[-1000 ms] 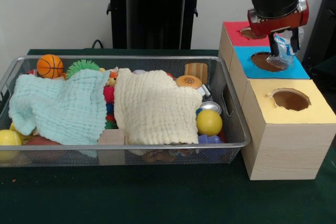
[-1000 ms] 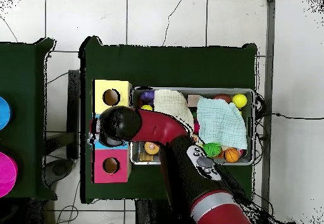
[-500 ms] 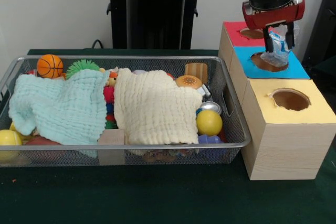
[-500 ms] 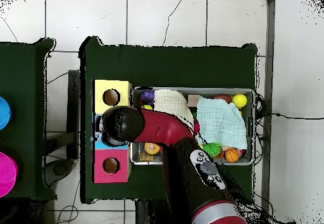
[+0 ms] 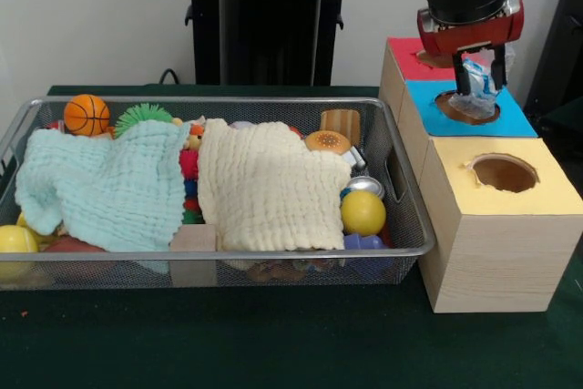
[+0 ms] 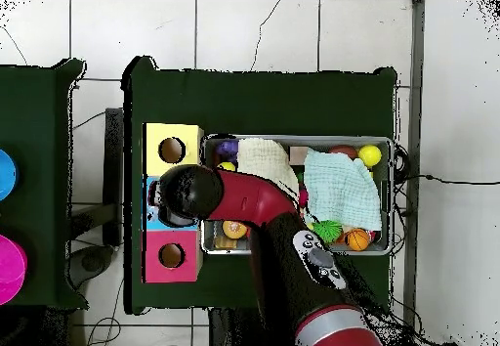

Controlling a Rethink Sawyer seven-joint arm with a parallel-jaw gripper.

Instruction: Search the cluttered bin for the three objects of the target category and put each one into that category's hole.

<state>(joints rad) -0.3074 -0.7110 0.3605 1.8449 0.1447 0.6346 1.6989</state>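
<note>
- My gripper (image 5: 475,72) hangs just above the blue box's hole (image 5: 466,107), fingers closed on a crumpled clear plastic piece (image 5: 477,85).
- The plastic piece dangles with its lower end at the rim of the hole.
- Blue box (image 5: 519,121) sits between the red box (image 5: 404,57), farther back, and the yellow box (image 5: 519,202), nearer.
- Wire bin (image 5: 409,207) lies left of the boxes, its contents largely covered by a pale green cloth (image 5: 100,187) and a cream cloth (image 5: 269,189).

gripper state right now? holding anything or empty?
Gripper: shut on a crumpled clear plastic item, held just above the hole in the blue box.
</note>
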